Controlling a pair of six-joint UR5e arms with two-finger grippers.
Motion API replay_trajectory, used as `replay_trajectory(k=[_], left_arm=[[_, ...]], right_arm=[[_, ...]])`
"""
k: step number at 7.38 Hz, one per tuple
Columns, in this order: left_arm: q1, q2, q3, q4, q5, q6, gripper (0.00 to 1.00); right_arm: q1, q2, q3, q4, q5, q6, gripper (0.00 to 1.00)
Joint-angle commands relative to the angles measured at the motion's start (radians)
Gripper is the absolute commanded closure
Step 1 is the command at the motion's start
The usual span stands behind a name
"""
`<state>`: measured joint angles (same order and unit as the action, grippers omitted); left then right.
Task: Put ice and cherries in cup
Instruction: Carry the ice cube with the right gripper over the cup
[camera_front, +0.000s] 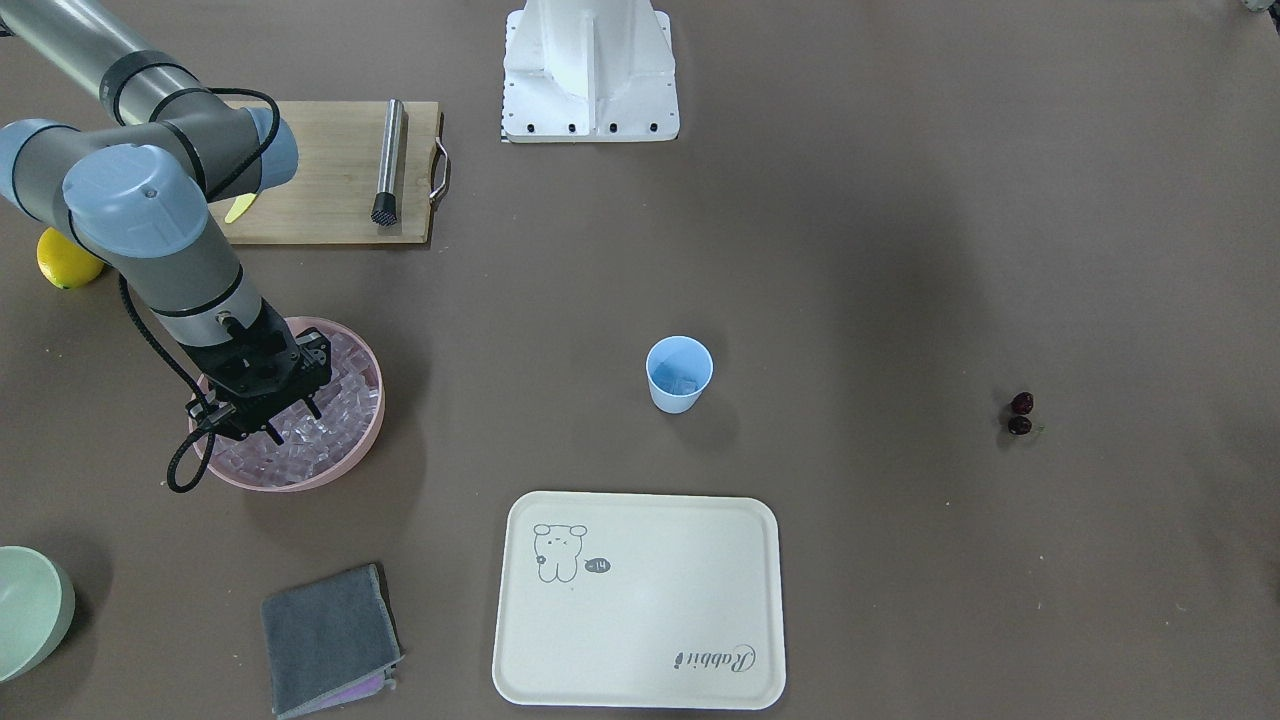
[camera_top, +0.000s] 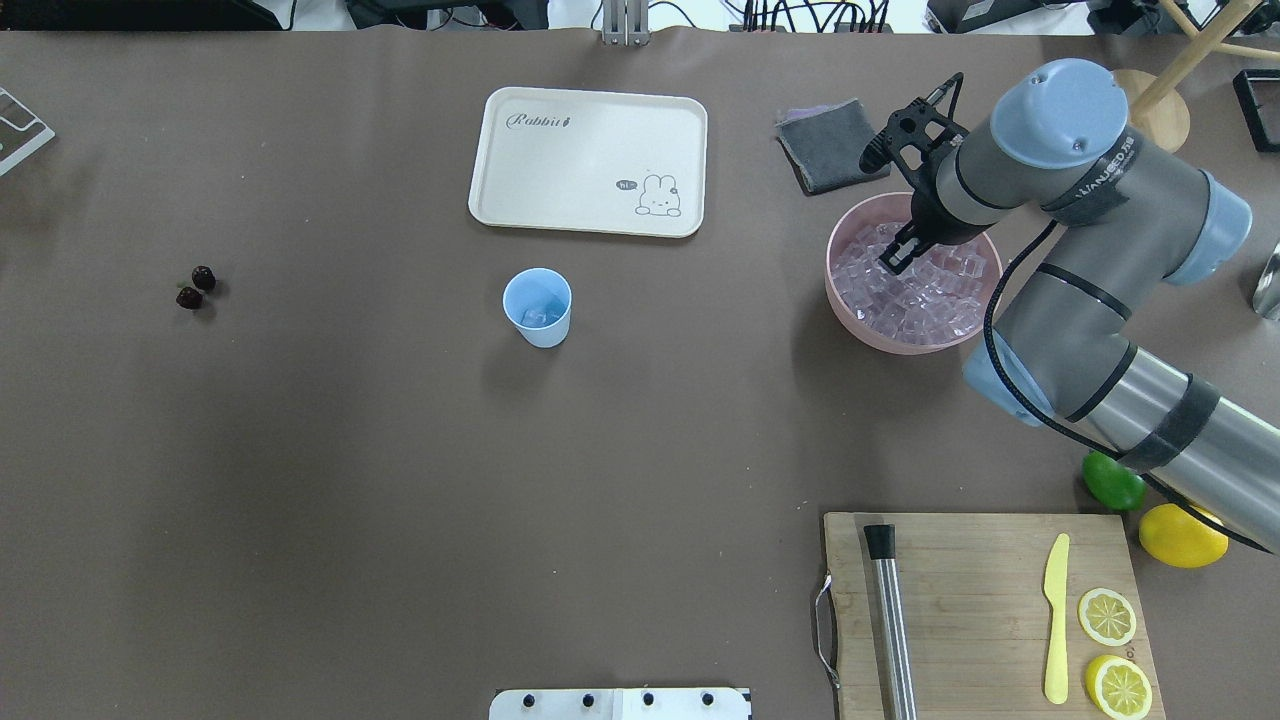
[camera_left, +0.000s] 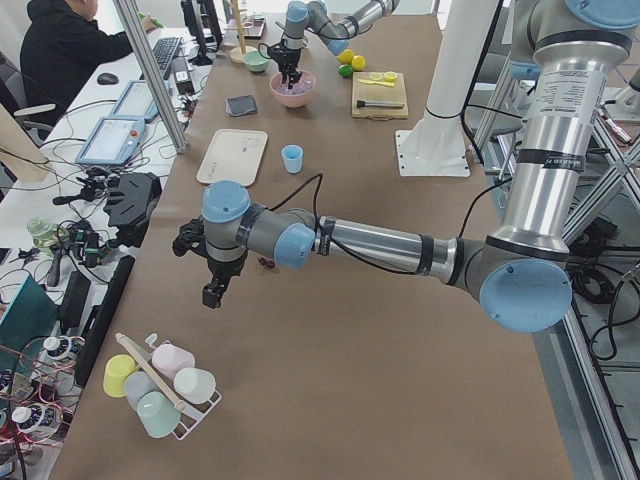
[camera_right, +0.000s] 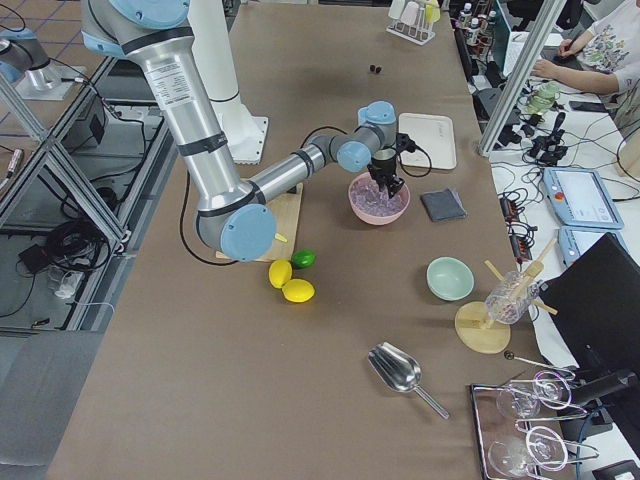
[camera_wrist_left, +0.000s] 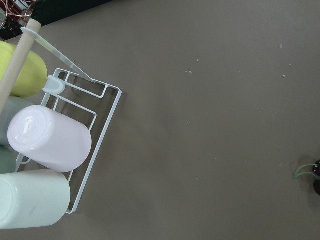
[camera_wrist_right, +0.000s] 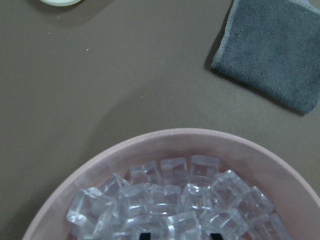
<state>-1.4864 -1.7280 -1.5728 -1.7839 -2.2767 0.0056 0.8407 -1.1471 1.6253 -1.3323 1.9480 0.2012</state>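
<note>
The light blue cup (camera_front: 679, 375) (camera_top: 537, 307) stands upright mid-table with an ice cube (camera_top: 540, 316) inside. The pink bowl (camera_front: 340, 465) (camera_top: 850, 310) (camera_wrist_right: 175, 135) is full of clear ice cubes (camera_front: 335, 415) (camera_top: 935, 300) (camera_wrist_right: 175, 192). My right gripper (camera_front: 295, 422) (camera_top: 903, 252) (camera_wrist_right: 180, 235) is open, its fingertips dipped among the cubes. The dark cherries (camera_front: 1020, 413) (camera_top: 196, 288) (camera_wrist_left: 316, 180) lie far from the cup. My left gripper (camera_left: 212, 292) hovers beside the cherries (camera_left: 265, 263); I cannot tell whether it is open or shut.
A cream tray (camera_front: 640, 600) (camera_top: 590, 160) lies beyond the cup. A grey cloth (camera_front: 330, 640) (camera_wrist_right: 275, 50) lies by the pink bowl. A cutting board (camera_top: 980, 600) holds a muddler, knife and lemon slices. A lime (camera_top: 1112, 482), a lemon (camera_top: 1182, 535) and a cup rack (camera_wrist_left: 50, 145) are nearby.
</note>
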Motion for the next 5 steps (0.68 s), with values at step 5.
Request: replay_trajectory(k=[5], left_arm=[[0.003,0.004,0.001,0.0,-0.001,-0.001,0.02]], right_arm=[[-0.038,0.001,-0.009,0.007,-0.055,0.006,0.48]])
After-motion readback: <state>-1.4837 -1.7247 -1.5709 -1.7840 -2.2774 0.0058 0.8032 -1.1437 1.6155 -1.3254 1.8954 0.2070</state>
